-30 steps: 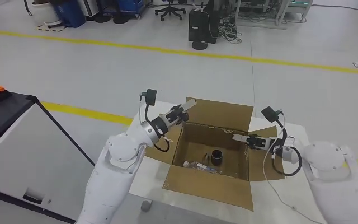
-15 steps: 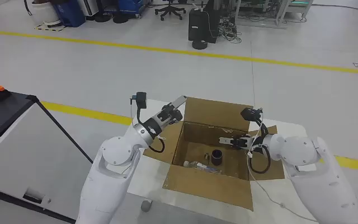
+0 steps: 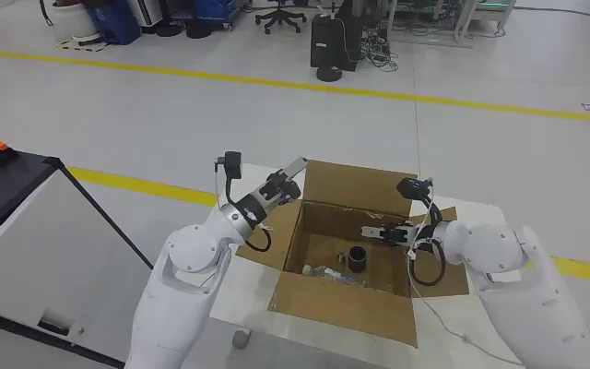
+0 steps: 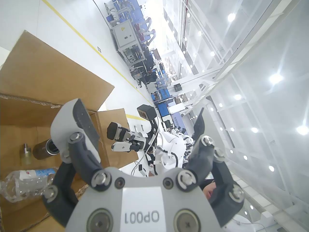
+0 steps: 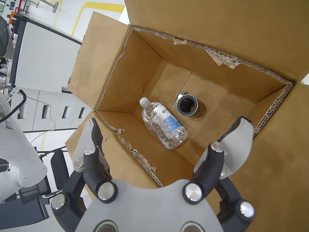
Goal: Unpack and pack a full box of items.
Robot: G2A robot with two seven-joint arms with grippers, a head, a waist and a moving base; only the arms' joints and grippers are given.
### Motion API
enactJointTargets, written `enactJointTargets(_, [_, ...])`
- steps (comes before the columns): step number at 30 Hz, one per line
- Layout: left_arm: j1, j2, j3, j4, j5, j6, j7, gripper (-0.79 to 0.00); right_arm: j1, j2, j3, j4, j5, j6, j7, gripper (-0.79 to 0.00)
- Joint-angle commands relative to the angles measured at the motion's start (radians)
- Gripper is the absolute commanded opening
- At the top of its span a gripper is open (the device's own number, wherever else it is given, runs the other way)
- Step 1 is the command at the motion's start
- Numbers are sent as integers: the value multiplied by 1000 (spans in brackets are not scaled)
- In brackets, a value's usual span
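**Box Open, Both Grippers Unloaded**

The cardboard box (image 3: pixel 358 177) has its flaps folded outward. On its floor a clear plastic bottle (image 5: pixel 164 126) lies on its side. A dark cup (image 5: pixel 187 105) stands just beside it, open end up, with a small capped vial (image 4: pixel 25 154) next to the cup. The left gripper (image 3: pixel 297 169) is above the far left corner of the box, fingers apart. The right gripper (image 3: pixel 369 231) hangs over the right side of the opening, fingers apart, holding nothing.

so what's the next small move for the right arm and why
Probably lower the open right pincer into the box toward the plastic bottle: it hangs over the opening, empty, and the bottle lies flat on the box floor beside the dark cup.
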Motion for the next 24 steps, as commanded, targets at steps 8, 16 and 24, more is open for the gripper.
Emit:
enactJointTargets(8, [0,0,0,0,0,0,0,0,0,0,0,0,0,0,0,0])
enactJointTargets(16, [0,0,0,0,0,0,0,0,-4,3,-26,9,-43,-31,47,0])
enactJointTargets(24, [0,0,0,0,0,0,0,0,149,-8,-140,60,-73,-42,231,0])
